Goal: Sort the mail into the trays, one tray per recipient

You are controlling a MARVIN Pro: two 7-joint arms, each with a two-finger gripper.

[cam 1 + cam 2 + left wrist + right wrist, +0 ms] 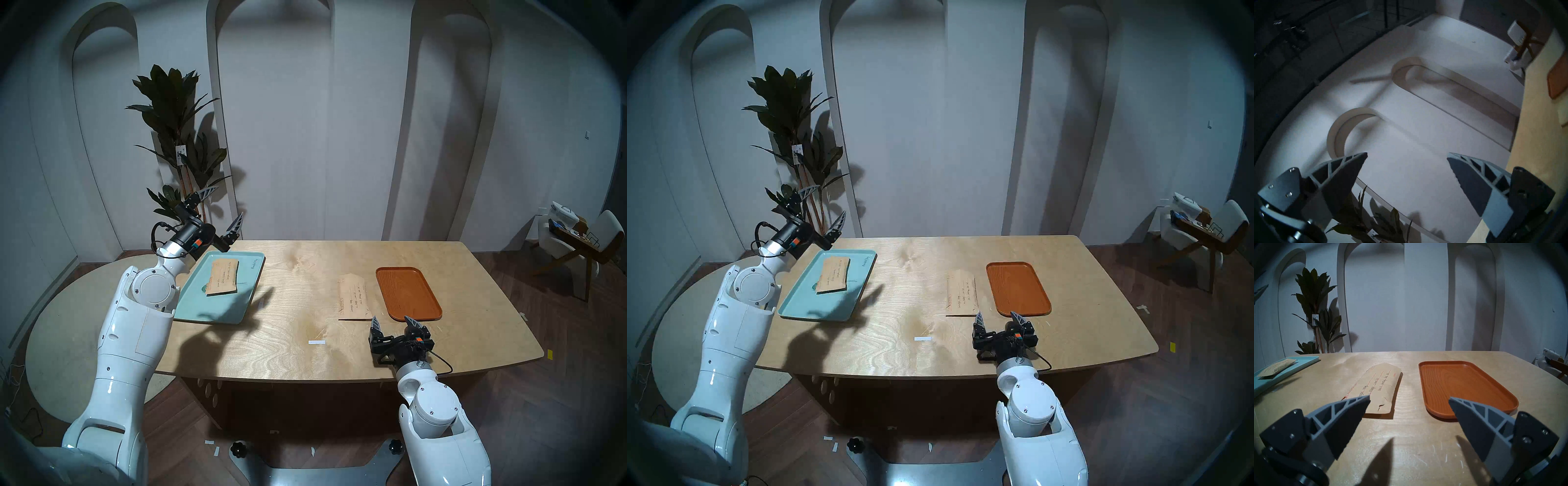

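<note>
One tan envelope (223, 277) lies in the mint-green tray (249, 288) at the table's left; it also shows in the right wrist view (1276, 369). A second tan envelope (353, 296) lies flat on the table just left of the empty orange-brown tray (407, 293), and in the right wrist view (1379, 387) beside that tray (1463, 385). My left gripper (225, 206) is open and empty, raised above the green tray's far left corner. My right gripper (395, 320) is open and empty, low over the table just in front of the second envelope and the orange tray.
A white tape strip (316, 342) lies on the table's front middle. A potted plant (176, 135) stands behind the table's left corner, close to my left gripper. A chair (576, 244) with clutter stands at the far right. The table's front edge runs just behind my right wrist.
</note>
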